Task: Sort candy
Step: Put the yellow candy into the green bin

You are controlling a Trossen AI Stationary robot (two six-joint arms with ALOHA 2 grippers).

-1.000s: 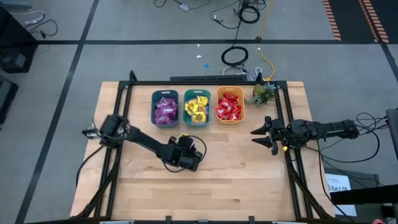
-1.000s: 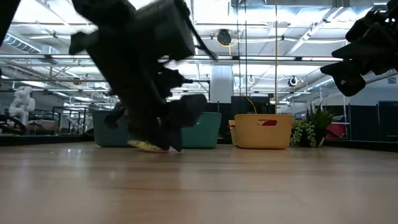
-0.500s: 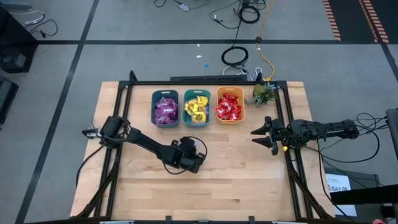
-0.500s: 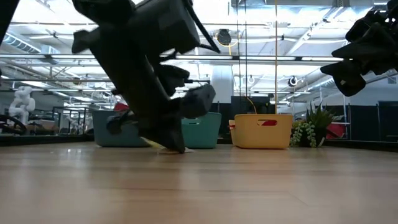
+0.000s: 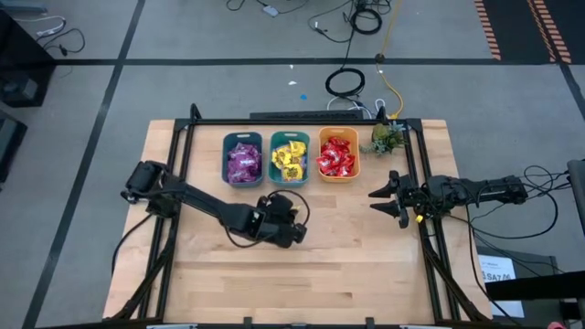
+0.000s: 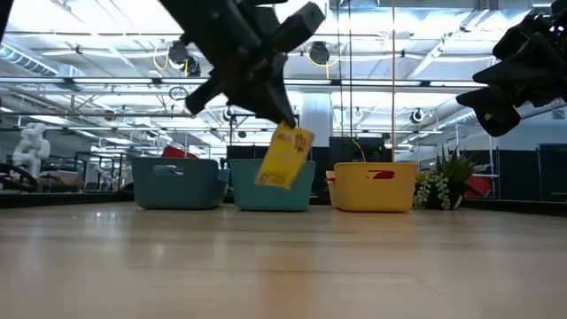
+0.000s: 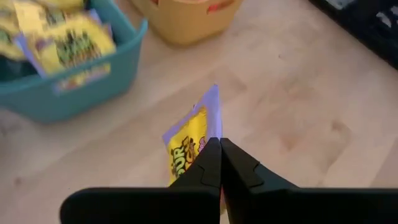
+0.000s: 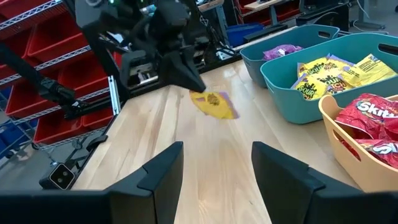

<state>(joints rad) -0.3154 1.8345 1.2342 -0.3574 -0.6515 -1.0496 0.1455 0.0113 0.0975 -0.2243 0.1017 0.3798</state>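
A yellow candy packet (image 6: pixel 285 158) hangs above the table's middle, in front of the bins, with my left gripper (image 7: pixel 219 142) shut on it. It also shows in the right wrist view as the yellow packet (image 8: pixel 214 102) under the left gripper (image 8: pixel 186 78). From above, the gripper's head (image 5: pixel 279 215) hides the packet. Three bins stand in a row at the far side: a teal one with purple candy (image 5: pixel 243 158), a teal one with yellow candy (image 5: pixel 289 157) and an orange one with red candy (image 5: pixel 338 155). My right gripper (image 5: pixel 379 201) waits open at the right edge. My left gripper pinches the yellow packet by its upper edge (image 7: pixel 208 144) between the two fingertips. The fingers come at it from above, slanting down. The packet hangs tilted below the fingers (image 6: pixel 285 117), lifted clear of the table.
A small green plant (image 5: pixel 385 137) stands right of the orange bin. A black frame rail (image 5: pixel 302 120) runs along the table's far side, with more rails along its left and right sides. Bare wood lies between the bins and the near edge.
My left gripper has shut on the yellow packet that lay on the table, then gone up with it. The packet now hangs clear of the wood below the fingers. My right gripper has kept still.
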